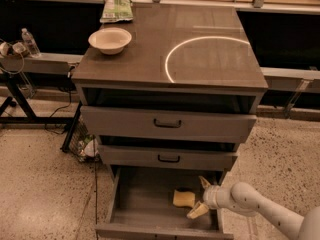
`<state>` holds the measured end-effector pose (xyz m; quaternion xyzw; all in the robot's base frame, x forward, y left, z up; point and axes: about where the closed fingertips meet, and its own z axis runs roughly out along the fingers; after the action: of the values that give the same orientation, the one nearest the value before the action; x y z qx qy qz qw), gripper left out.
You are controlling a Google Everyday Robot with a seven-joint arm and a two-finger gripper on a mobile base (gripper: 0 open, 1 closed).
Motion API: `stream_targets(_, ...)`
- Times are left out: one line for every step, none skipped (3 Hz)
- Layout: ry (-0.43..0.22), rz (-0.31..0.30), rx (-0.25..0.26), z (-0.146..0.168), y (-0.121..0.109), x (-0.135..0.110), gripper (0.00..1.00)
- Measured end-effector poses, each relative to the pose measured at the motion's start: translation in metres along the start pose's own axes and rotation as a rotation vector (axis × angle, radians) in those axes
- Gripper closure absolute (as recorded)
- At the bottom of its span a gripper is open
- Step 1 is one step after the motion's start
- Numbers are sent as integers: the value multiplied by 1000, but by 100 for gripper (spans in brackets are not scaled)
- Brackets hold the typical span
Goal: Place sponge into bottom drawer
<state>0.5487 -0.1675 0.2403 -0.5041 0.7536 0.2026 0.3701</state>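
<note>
The sponge (184, 198) is a small pale-yellow block lying flat on the grey floor of the bottom drawer (145, 204), toward its right side. The bottom drawer is pulled out, below the two drawers with black handles. My gripper (201, 197) reaches into the drawer from the right, just right of the sponge. Its yellowish fingers (198, 210) are spread apart and hold nothing. The sponge lies free of them.
A white bowl (110, 39) and a green packet (116, 9) sit on the cabinet top (210, 59) at the back left. A water bottle (30, 42) stands on a shelf at left. A wire basket (85, 145) sits on the floor left of the cabinet.
</note>
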Motion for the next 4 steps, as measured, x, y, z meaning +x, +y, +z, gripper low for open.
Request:
stream_targets(54, 35, 105, -57, -14, 20, 15)
stream_targets(148, 61, 244, -139, -27, 38, 46)
stream_targets(181, 68, 347, -192, -34, 38, 69)
stream_targets(183, -2, 476, -253, -54, 8, 93)
